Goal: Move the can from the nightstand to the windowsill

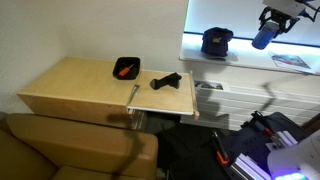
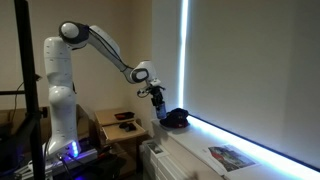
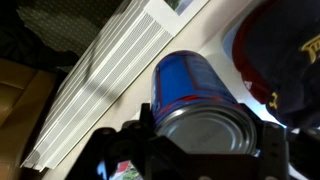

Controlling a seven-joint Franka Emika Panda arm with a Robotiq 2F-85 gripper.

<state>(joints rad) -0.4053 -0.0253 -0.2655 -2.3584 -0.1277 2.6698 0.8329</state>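
The can [image 1: 262, 40] hung in the air at the upper right of an exterior view. It was off the nightstand [image 1: 75, 85] and well apart from it. The gripper [image 1: 270, 27] was pinching the can, with one finger on each side. (The wrist view showed this best, because the can's shiny end filled the middle of the frame.) The can looked tilted, not upright.

On the nightstand, in the left half of the frame, lay a small black tray [image 1: 126, 68] and a black thing [image 1: 166, 81].

Under the can ran the white sill [image 1: 248, 56], bright against the window. A dark cap [image 1: 216, 40] sat on the sill just to the left of the can. A magazine [image 1: 292, 62] lay flat on it, lower right. The can was above the bare spot between them and did not seem to touch the sill.

So I think most of the job was done. The can had been picked up and carried across.

Only the small last part was left. The can had to be turned upright and set down on the bare spot, and then the fingers had to open and move away. The cap was near, so the can would need to come down with care and not bump it.
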